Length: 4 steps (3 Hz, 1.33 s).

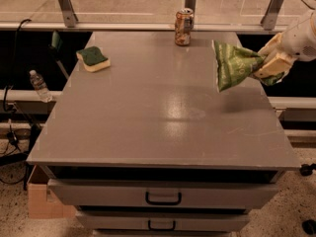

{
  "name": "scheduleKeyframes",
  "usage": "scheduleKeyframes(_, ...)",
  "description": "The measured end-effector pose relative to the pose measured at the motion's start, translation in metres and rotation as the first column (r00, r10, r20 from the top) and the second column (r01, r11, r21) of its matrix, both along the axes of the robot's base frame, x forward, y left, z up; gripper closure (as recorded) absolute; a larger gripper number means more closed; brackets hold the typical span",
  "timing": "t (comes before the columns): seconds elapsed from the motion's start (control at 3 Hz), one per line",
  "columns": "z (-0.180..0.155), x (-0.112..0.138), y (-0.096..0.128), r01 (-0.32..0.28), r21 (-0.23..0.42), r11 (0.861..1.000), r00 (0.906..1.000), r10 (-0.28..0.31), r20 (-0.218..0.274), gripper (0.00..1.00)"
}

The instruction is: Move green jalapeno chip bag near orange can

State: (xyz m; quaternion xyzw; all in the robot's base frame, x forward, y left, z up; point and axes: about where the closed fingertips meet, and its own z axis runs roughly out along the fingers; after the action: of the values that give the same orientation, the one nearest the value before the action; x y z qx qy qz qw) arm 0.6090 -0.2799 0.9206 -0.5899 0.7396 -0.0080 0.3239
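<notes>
The green jalapeno chip bag hangs in the air above the right side of the grey table, held by its right end. My gripper is shut on that end, at the table's right edge. The orange can stands upright at the back edge of the table, to the left of the bag and farther back, apart from it.
A yellow sponge with a dark green top lies at the back left of the table. A clear plastic bottle stands off the table on the left. Drawers are under the front edge. A rail with posts runs behind.
</notes>
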Motion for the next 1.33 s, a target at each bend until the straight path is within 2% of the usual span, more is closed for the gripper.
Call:
scheduleKeyframes(0.33,-0.004,0.056,-0.005,0.052,0.023,0.998,0.9967,-0.053,0.061,1.0)
scheduleKeyframes(0.67,-0.008,0.096,-0.008,0.1,0.056,0.993,0.9903,-0.105,0.091,1.0)
scheduleKeyframes(1.0,-0.013,0.128,-0.002,0.139,0.063,0.988,0.9841,-0.145,0.103,1.0)
scheduleKeyframes(1.33,-0.018,0.154,-0.01,0.213,0.085,0.973,0.9692,-0.222,0.108,1.0)
